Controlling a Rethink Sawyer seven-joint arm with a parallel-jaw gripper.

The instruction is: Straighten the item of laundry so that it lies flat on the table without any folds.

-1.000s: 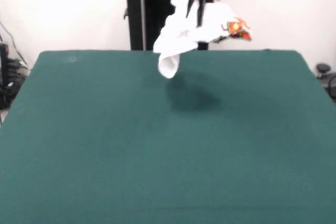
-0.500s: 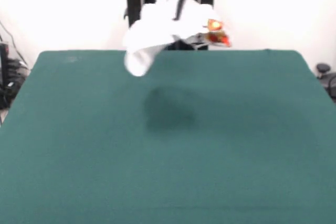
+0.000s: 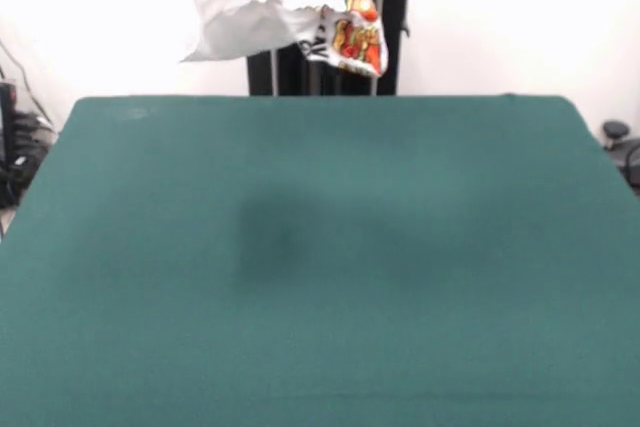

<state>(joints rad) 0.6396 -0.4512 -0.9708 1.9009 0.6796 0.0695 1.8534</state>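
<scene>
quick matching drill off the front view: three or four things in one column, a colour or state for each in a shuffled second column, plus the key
1. garment
2. table
3. pedestal
4. dark shadow patch

A. black, upright behind the far edge
B. white with a red and orange print, in the air above the far edge
C. lies on the green top
D. dark green, nothing resting on it

Pairs: 1-B, 2-D, 3-A, 4-C

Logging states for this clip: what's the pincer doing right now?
Pincer: closed on the garment; it is barely in view at the top edge, above the white garment, which hangs in the air clear of the table.
</scene>
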